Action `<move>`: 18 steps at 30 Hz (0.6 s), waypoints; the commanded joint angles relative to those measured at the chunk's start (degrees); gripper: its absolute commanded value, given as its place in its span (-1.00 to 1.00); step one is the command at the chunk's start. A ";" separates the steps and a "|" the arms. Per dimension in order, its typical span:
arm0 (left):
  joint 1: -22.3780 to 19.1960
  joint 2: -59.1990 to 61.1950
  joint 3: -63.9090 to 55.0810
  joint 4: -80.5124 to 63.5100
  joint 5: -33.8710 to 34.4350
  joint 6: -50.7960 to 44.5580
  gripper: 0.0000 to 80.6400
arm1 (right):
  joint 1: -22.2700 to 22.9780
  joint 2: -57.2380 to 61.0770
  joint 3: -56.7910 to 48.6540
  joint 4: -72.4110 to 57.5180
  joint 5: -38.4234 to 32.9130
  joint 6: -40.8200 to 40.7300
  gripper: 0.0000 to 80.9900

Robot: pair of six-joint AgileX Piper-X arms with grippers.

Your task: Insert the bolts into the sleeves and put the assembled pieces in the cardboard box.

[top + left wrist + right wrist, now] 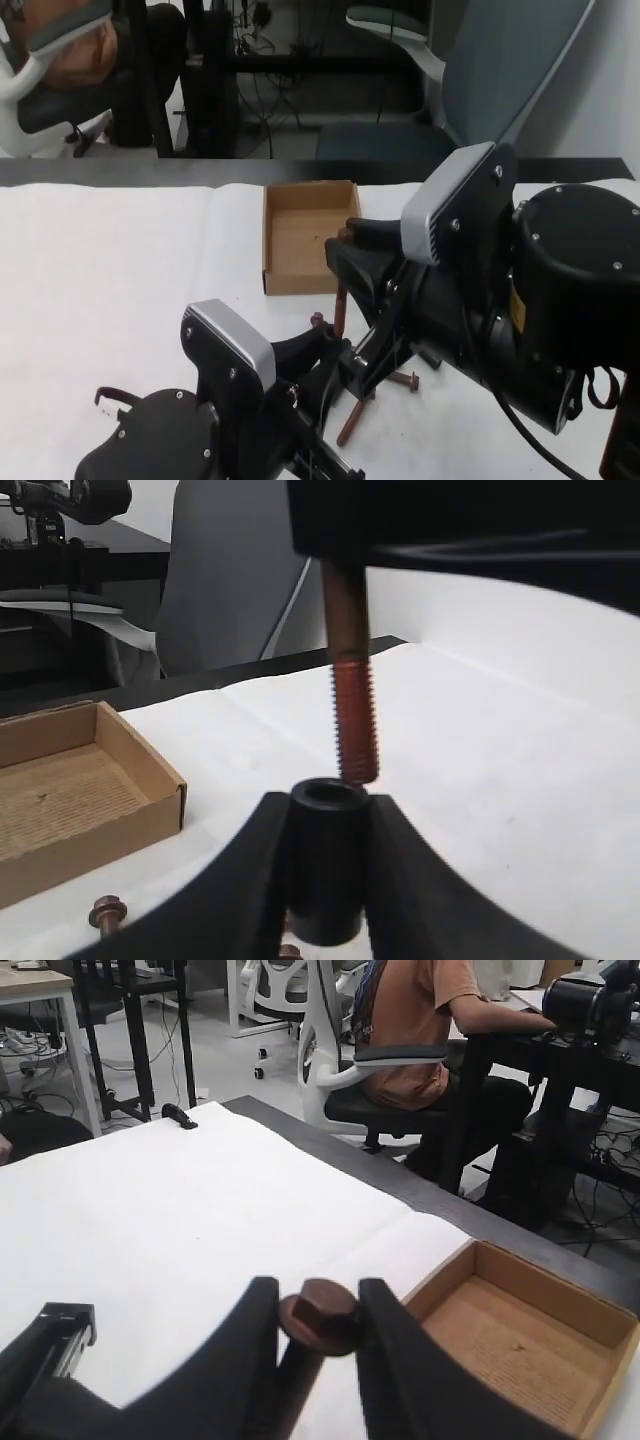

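Over the white-covered tabletop [120, 260], near the cardboard box [305, 235], the left end effector [328, 815] clamps a black sleeve [328, 865] upright, bore up to receive the bolt [350, 710]. The right end effector [318, 1295] grips that bolt by its head, threads down, tip at the sleeve's rim.

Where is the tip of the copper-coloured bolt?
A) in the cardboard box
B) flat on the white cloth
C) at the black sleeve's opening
C: the right hand holds the bolt upright, its threaded tip at the mouth of the sleeve in the left hand.
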State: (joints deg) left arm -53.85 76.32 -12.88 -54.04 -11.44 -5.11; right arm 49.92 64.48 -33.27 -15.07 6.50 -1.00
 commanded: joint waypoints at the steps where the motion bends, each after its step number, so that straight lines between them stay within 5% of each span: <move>1: 0.03 -0.04 -0.09 -1.53 0.90 -0.06 -0.95 | 0.09 0.74 -0.62 -1.28 0.42 -0.55 -0.99; 18: 0.52 -0.04 -0.09 -9.01 -4.00 0.17 -0.95 | 1.83 5.29 -0.51 -2.36 0.50 -0.74 -0.99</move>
State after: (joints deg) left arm -53.71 76.32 -12.41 -55.98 -13.89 -5.96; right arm 50.91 69.30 -33.76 -18.75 6.55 -1.15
